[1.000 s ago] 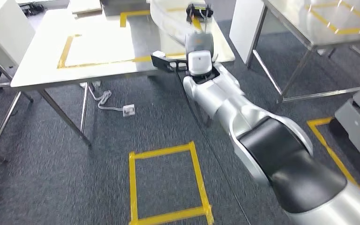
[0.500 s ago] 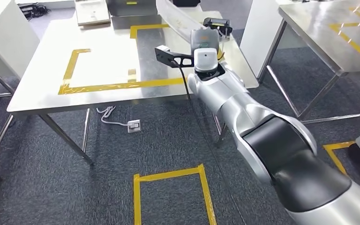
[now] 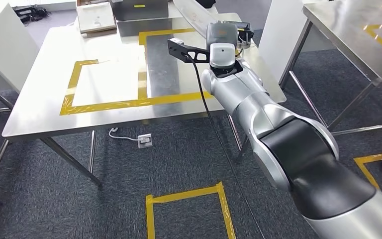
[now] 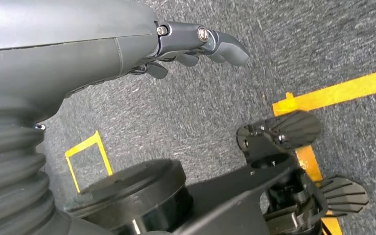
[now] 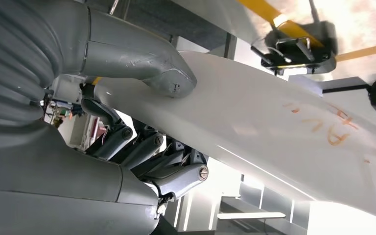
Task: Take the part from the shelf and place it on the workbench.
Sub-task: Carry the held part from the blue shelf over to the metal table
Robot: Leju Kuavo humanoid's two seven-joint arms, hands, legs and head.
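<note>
The right arm (image 3: 258, 114) reaches forward over the workbench (image 3: 40, 109), a steel table with yellow tape (image 3: 129, 103) marking a rectangle on its top. The right hand (image 5: 142, 117) grips the part (image 5: 284, 127), a long white curved panel. In the right wrist view the thick thumb (image 5: 142, 68) lies on one face of the panel and the darker fingers (image 5: 147, 152) are curled against the other face, so the panel is clamped between them. Some orange marks are written on its surface. In the head view only a strip of the part (image 3: 191, 9) shows beyond the wrist, above the far side of the workbench. I cannot tell if it touches the table top or is held above it.

A black bracket (image 3: 186, 50) with a cable sticks out from the right wrist, to the left of it. A small black device (image 5: 298, 46) with metal wire loops lies on the table, near a yellow tape line. At the far edge of the workbench stand a grey box (image 3: 142, 9) and a flat beige tray (image 3: 95, 17).

The left hand (image 4: 127, 44) hangs over the grey carpet (image 4: 323, 39). Its fingers (image 4: 225, 44) are a little bent, apart from each other, and they hold nothing. Yellow tape lines are on the carpet below it. A white socket (image 3: 144, 141) with a cable lies on the floor under the table.
</note>
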